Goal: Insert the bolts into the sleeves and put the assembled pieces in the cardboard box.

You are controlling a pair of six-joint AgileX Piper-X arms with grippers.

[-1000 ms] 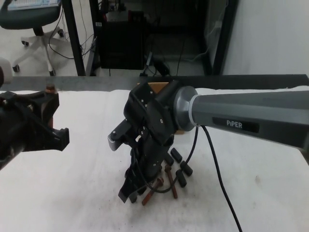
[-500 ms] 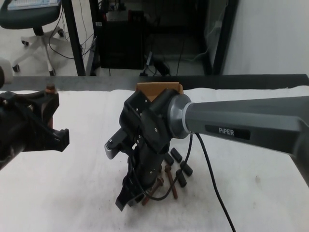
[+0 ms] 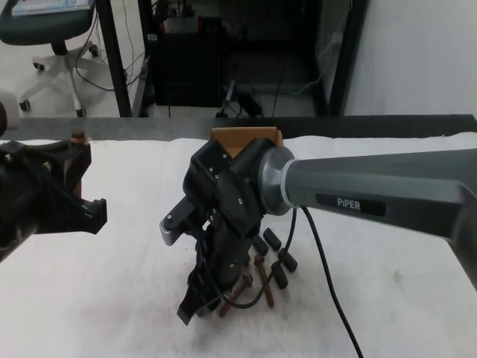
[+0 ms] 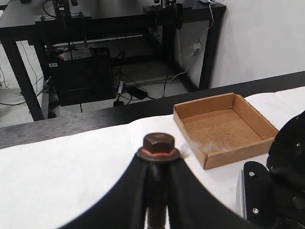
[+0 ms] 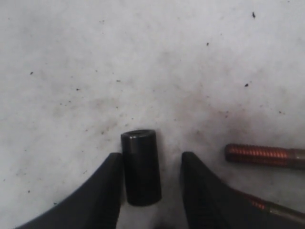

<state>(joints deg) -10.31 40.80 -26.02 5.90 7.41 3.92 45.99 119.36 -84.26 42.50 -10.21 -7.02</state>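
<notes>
A: Where the sleeve (image 5: 141, 167) lies flat on the white cloth (image 5: 143, 57), the right gripper (image 5: 150, 157) straddles it with its fingers spread. One finger is close against the sleeve and there is a gap to the other. Nothing is clamped.

B: Noted. Neighbours?

A: A loose bolt (image 5: 259, 155) lies near, threaded end toward the sleeve and apart from it. In the high view, more sleeves (image 3: 280, 276) and bolts (image 3: 266, 287) are clustered just beside the lowered right arm.

B: Left side?

A: The left gripper (image 4: 158, 163) is clenched on a bolt (image 4: 158, 144), held upright with the hex head above the fingertips, well apart from the right arm.

B: Box?

A: The cardboard box (image 4: 236, 152) sits open side up on the cloth, by the bench's far edge, beyond the right arm's wrist.
</notes>
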